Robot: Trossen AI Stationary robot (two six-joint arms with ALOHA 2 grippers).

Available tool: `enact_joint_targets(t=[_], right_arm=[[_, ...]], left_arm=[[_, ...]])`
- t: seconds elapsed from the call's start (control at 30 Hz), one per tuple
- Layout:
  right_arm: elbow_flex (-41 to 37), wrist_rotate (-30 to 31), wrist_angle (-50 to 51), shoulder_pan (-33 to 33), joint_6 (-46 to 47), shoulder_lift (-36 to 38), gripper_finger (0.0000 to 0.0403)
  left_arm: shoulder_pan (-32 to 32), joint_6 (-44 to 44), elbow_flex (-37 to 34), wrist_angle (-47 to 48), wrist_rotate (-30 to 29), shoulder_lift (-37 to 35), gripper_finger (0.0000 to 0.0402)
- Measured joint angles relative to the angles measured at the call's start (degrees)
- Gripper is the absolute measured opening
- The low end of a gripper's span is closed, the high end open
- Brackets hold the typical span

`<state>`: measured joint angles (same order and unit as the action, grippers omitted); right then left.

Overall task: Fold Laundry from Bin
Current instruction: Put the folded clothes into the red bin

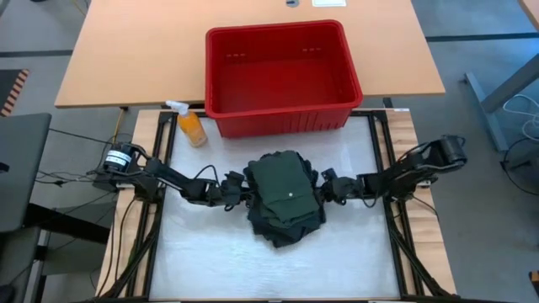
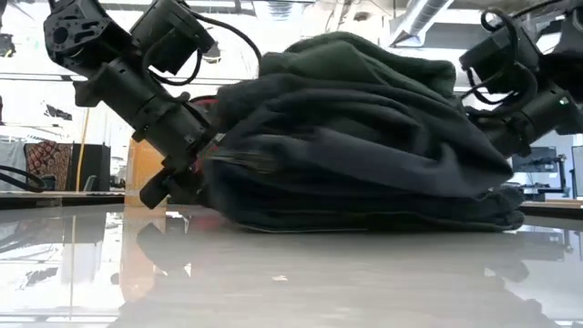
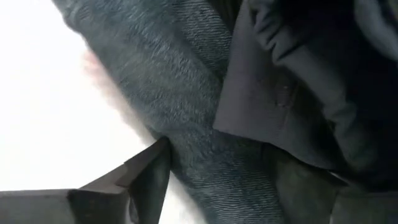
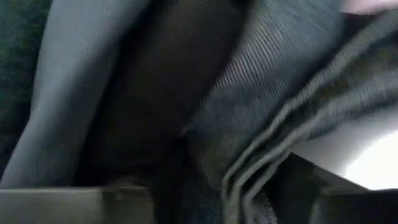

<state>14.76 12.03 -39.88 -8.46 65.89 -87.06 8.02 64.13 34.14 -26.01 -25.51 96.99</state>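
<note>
**Both arms flank the folded stack in front of the empty bin**

The laundry (image 1: 285, 197) lies as a squat pile of dark green and black garments on the white counter (image 1: 210, 261), just in front of the bin (image 1: 278, 66); the bin, red and ribbed, shows only its bare floor, so by my reading every piece has been taken out and stacked; an orange spray bottle (image 1: 191, 124) stands beside the bin's front left corner, apart from the pile.

The left pincer (image 1: 238, 190) presses against the pile's left flank, low at counter level; its fingers stand apart, one finger (image 3: 146, 180) lying on the counter against the lowest fold, seemingly to slide under the stack rather than pinch one layer.

The right pincer (image 1: 327, 187) meets the pile's right flank in mirror fashion; its wrist view shows layered hems right at its fingers, but whether the fingers are spread or biting the cloth I cannot tell.

The matched, low approach from both sides suggests a squeeze or lift of the whole stack together, which would keep the folds from slumping; the top green shirt sits slightly askew and could slip if one side leads.
</note>
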Motion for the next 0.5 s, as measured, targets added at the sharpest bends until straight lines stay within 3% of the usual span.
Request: enact_joint_targets(t=[0.1, 0.23, 0.37, 0.5], right_arm=[[2.5, -2.1, 0.1, -1.1, -1.9, -1.4, 0.0172], [3.2, -3.3, -0.1, -2.2, -4.1, -0.8, 0.0058], [2.9, -3.3, 0.7, -2.5, -4.4, 1.0, 0.0055], [3.1, -2.7, 1.3, -2.5, -4.7, 2.5, 0.0055]], left_arm=[[-0.3, -0.1, 0.2, 0.8, -1.9, 0.0, 0.0217], [-0.4, -2.0, 0.1, -2.1, -3.1, 0.0, 0.0124], [0.0, -4.8, 0.1, -5.7, -3.0, -0.2, 0.0027], [0.1, -5.5, 0.1, -9.6, -2.1, -0.3, 0.0027]])
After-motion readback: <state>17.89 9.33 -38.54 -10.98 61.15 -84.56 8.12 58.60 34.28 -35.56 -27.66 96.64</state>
